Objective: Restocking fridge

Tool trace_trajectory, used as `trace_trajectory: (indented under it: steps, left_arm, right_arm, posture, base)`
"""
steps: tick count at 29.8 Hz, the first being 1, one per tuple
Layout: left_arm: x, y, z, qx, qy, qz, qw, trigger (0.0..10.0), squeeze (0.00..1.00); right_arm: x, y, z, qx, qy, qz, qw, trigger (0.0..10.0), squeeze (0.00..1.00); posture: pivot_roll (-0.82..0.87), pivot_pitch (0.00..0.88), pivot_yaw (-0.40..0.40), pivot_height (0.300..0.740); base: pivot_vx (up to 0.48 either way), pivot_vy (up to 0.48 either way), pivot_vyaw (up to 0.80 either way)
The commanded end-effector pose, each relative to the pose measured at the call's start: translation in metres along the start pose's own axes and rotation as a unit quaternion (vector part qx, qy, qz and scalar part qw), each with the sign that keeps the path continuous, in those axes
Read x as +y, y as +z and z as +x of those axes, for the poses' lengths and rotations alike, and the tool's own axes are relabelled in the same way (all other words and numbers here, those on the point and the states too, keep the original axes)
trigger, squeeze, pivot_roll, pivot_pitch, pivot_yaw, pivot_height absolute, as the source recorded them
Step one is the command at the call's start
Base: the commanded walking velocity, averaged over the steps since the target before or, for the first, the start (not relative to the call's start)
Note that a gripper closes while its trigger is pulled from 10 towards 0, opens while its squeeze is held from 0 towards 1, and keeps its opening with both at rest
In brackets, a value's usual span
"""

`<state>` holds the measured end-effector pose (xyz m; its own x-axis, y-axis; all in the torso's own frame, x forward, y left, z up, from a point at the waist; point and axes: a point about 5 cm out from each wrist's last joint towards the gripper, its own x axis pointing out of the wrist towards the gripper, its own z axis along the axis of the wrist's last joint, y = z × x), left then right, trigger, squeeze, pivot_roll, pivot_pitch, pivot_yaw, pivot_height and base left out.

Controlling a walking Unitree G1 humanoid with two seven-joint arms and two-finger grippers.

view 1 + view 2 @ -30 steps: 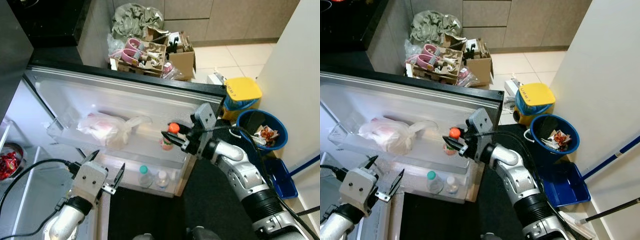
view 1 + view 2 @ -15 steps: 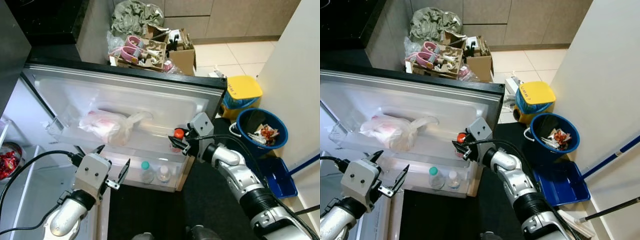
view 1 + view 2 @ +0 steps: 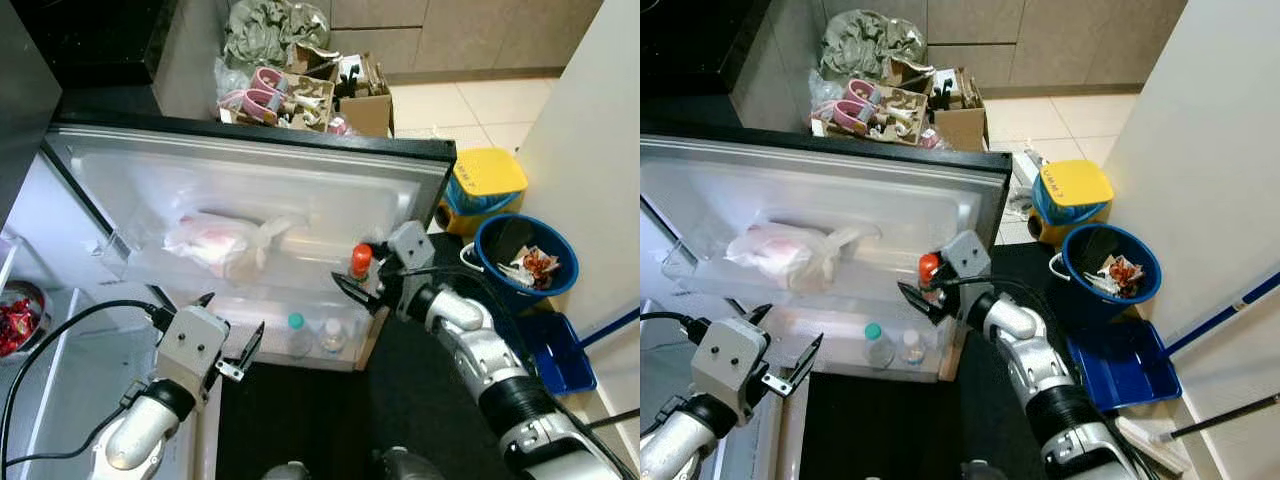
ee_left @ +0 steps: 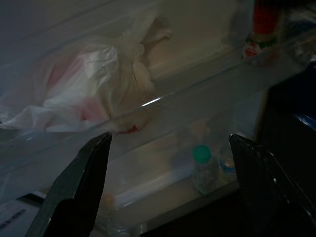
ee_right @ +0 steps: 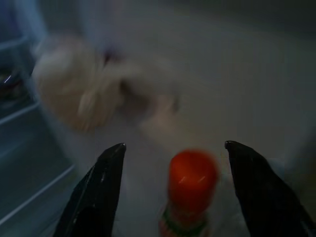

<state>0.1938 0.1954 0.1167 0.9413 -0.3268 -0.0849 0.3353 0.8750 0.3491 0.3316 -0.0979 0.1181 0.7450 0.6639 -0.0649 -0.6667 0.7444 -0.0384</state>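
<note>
The red-capped bottle (image 3: 361, 261) stands upright on the fridge door's (image 3: 250, 190) upper shelf beside a white bag (image 3: 222, 242), the right gripper (image 3: 352, 290) spread wide around it, touching nothing, while the left gripper (image 3: 228, 335) hangs wide apart, empty

A crinkled translucent plastic bag (image 3: 222, 242) is sitting in the clear glossy plastic door shelf (image 3: 300, 292); the orange-capped bottle (image 3: 360, 263) is looking like smooth plastic, perhaps, through blur.
</note>
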Motion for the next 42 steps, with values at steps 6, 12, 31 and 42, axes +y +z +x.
trace_trajectory:
  steps: [6,12,31,42]
  left_arm:
    - [-0.005,-0.003,-0.002,0.011,-0.008,-0.002,1.0,10.0,0.0]
    - [-0.006,-0.004,0.002,0.011,-0.01,-0.002,1.0,10.0,0.0]
    - [-0.005,-0.029,-0.004,0.049,-0.001,0.013,0.999,10.0,0.0]
    - [-0.014,-0.098,-0.022,0.185,0.03,-0.013,0.982,10.0,0.0]
  right_arm:
    - [-0.001,0.038,-0.017,-0.094,-0.027,-0.026,0.995,10.0,0.0]
    - [-0.005,0.065,-0.032,-0.128,-0.037,-0.07,0.989,10.0,0.0]
    - [0.066,0.063,-0.083,-0.103,0.042,-0.085,0.99,10.0,0.0]
    - [0.063,-0.044,-0.117,0.097,0.006,-0.022,0.995,10.0,0.0]
  posture:
    - [-0.01,0.142,-0.048,0.74]
    - [-0.02,0.137,-0.047,0.74]
    - [-0.02,0.124,-0.06,0.74]
    - [-0.03,0.113,-0.06,0.74]
  base:
    - [0.0,0.0,0.0]
    - [0.0,0.0,0.0]
    - [0.0,0.0,0.0]
    - [0.0,0.0,0.0]
